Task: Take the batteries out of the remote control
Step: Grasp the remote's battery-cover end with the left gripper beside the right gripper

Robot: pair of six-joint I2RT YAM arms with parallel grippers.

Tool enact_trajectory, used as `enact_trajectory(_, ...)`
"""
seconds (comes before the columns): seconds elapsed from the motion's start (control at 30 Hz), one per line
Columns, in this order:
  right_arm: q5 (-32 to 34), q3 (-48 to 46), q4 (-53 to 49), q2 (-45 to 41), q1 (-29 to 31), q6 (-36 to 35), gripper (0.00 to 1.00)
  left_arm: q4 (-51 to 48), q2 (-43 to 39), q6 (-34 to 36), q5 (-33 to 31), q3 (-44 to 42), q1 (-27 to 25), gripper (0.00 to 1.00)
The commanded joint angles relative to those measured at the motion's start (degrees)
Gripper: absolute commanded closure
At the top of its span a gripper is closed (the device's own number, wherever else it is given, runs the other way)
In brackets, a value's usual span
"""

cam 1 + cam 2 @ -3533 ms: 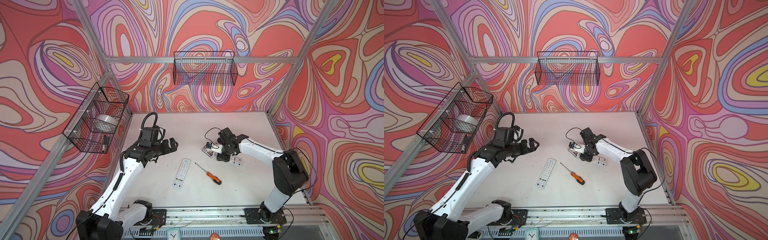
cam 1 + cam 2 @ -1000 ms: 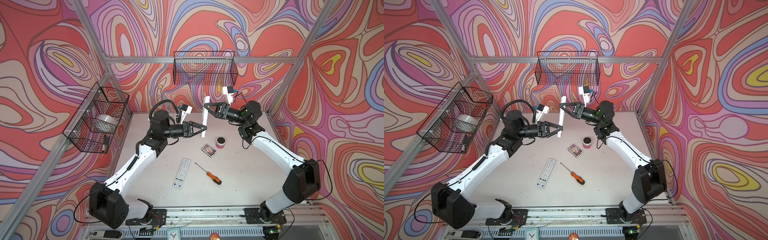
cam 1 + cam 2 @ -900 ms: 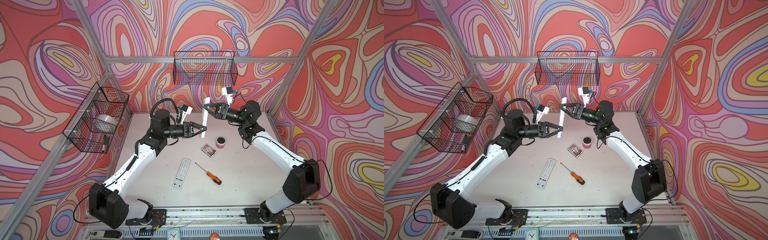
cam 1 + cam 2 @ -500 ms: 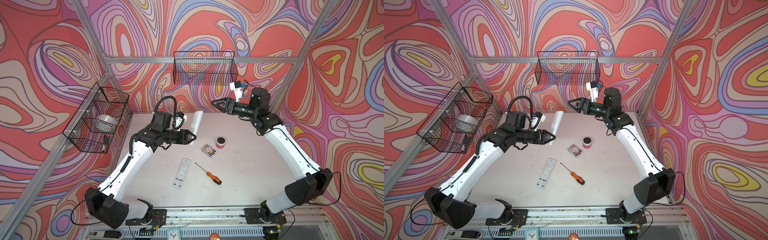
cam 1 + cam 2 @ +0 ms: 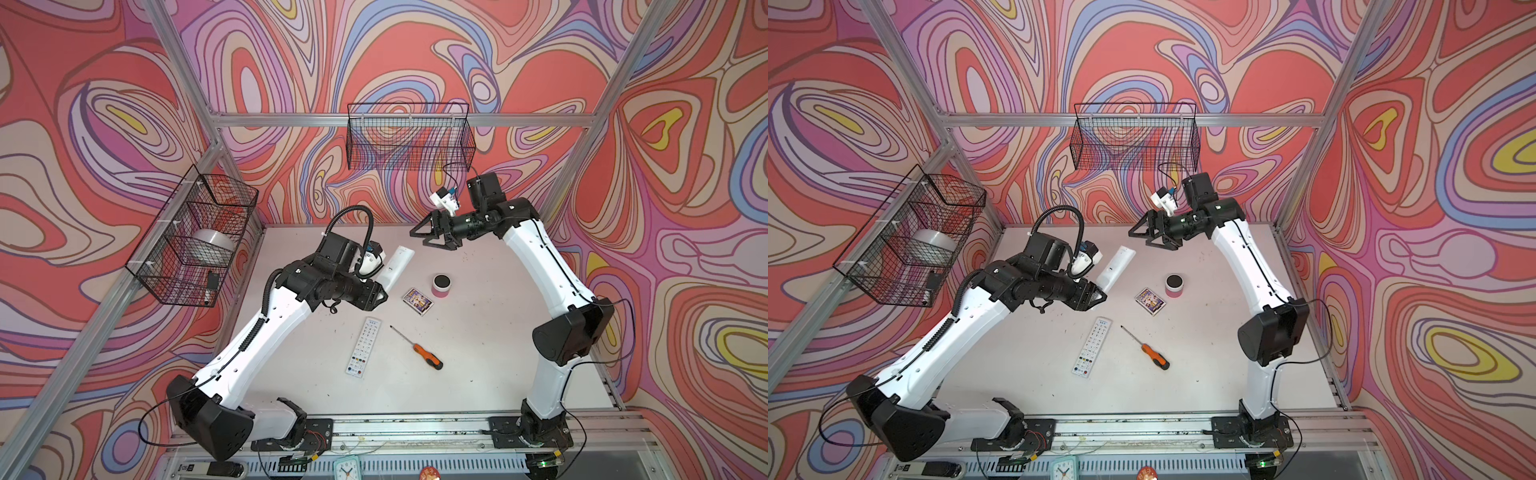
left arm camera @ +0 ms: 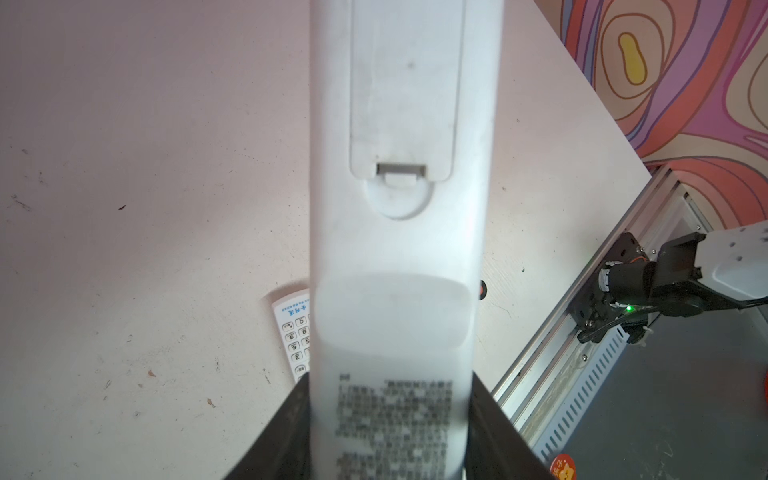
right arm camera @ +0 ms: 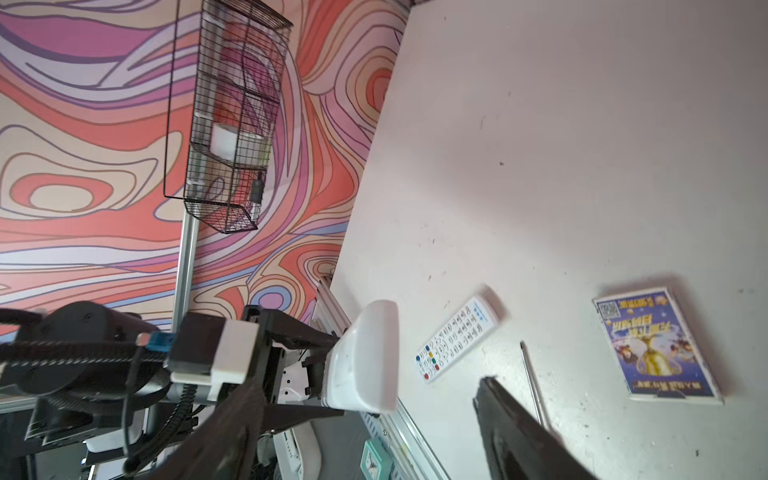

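My left gripper (image 5: 380,293) (image 5: 1098,297) is shut on one end of a long white remote control (image 5: 397,266) (image 5: 1117,266), which slants up above the table's back left. In the left wrist view the remote control (image 6: 399,249) shows its back, with the battery cover (image 6: 399,104) shut; my left gripper (image 6: 390,386) clamps its sides. The batteries are hidden. My right gripper (image 5: 419,240) (image 5: 1137,240) hangs open at the back, a short way right of the remote's free end. In the right wrist view that end (image 7: 365,357) faces my empty right gripper (image 7: 370,384).
A second remote (image 5: 364,347) lies buttons-up near the middle, next to an orange-handled screwdriver (image 5: 417,349). A card box (image 5: 417,301) and a small pink tub with a dark lid (image 5: 441,285) sit behind them. Wire baskets hang on the left wall (image 5: 195,237) and the back wall (image 5: 409,137).
The right gripper opened, let go of the remote's upper end and drew back to the right. The left arm carried the remote lower and to the left.
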Motion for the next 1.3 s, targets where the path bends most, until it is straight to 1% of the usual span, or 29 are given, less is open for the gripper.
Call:
enact_trajectory(0.0, -4.33, -1.41, -4.57, -1.46, 0.33, -2.34, 0.16, -0.31, -2.66, 1.28, -0.97, 0.81, 0.14, 0.61)
enact_trajectory(0.13, -7.39, -5.48, -0.75, -2.62, 1.16, -0.93, 0.16, -0.31, -2.39, 0.31, -0.25, 2.15, -0.49, 0.61)
enact_trajectory(0.37, -11.54, -13.77, 13.10, -6.91, 2.13, 6.96, 0.17, -0.82, -0.56, 0.13, -0.66, 3.60, -2.10, 0.61)
enact_trajectory(0.7, -11.23, -16.22, 18.05, -7.36, 4.63, 9.70, 0.26, -1.25, 1.64, 0.30, -0.57, 5.68, -3.50, 0.60)
enact_trajectory(0.83, -10.80, -17.39, 20.57, -7.63, 5.03, 11.00, 0.30, -3.20, 2.21, 0.73, -1.91, 6.65, -3.66, 0.60)
enact_trajectory(1.07, -10.09, -19.22, 23.84, -7.65, 5.08, 13.57, 0.33, -3.02, 1.42, 0.52, -3.33, 5.82, -3.82, 0.60)
enact_trajectory(1.13, -9.92, -19.84, 24.87, -9.35, 5.08, 14.21, 0.33, -2.86, 1.25, 0.15, -3.60, 5.84, -4.04, 0.60)
enact_trajectory(1.27, -9.82, -19.12, 23.79, -9.28, 5.09, 13.73, 0.33, -2.66, 1.53, 0.01, -4.11, 5.99, -4.89, 0.60)
